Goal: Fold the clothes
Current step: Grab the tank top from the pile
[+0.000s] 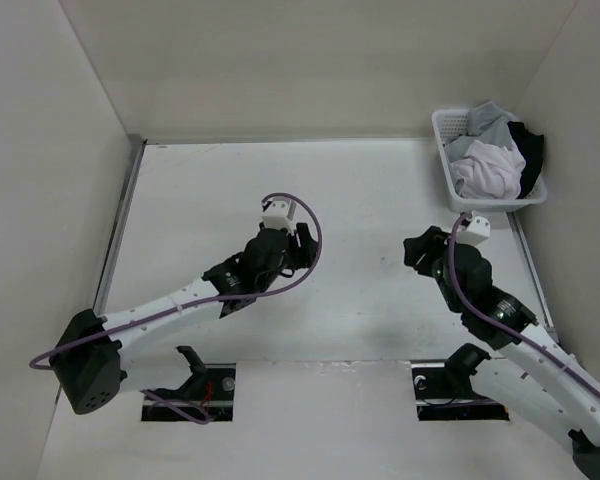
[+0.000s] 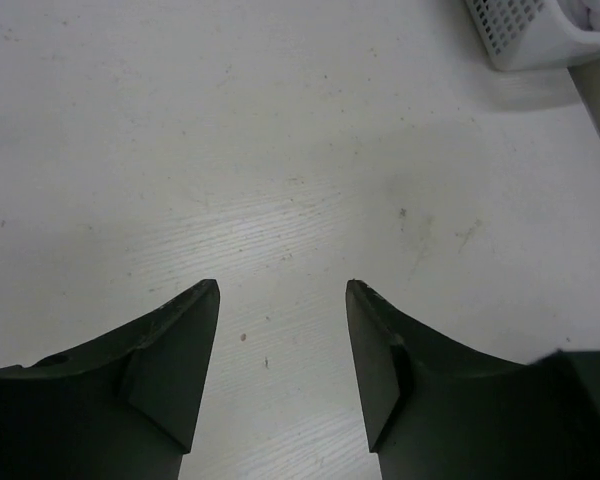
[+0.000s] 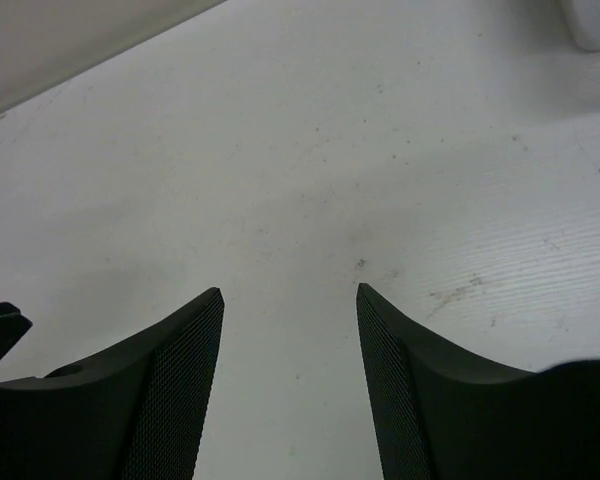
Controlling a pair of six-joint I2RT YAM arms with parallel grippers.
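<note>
White counter (image 1: 330, 190); the basket (image 1: 446, 165) at its far right corner holds the T-shirt (image 1: 490, 172), bunched among other garments. The shirt looks thin, light and floppy, so pinch an exposed top fold. Left tool (image 2: 282, 290) and right tool (image 3: 290, 292) are both spread apart, empty.

white basket (image 1: 499, 204), grey garment (image 1: 490, 117), black garment (image 1: 531, 152)

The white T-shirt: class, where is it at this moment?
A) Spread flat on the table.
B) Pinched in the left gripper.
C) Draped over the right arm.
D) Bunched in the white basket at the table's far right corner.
D: the white T-shirt lies crumpled in the basket with a grey garment and a black garment, while the left gripper and right gripper stand open, holding nothing.
</note>
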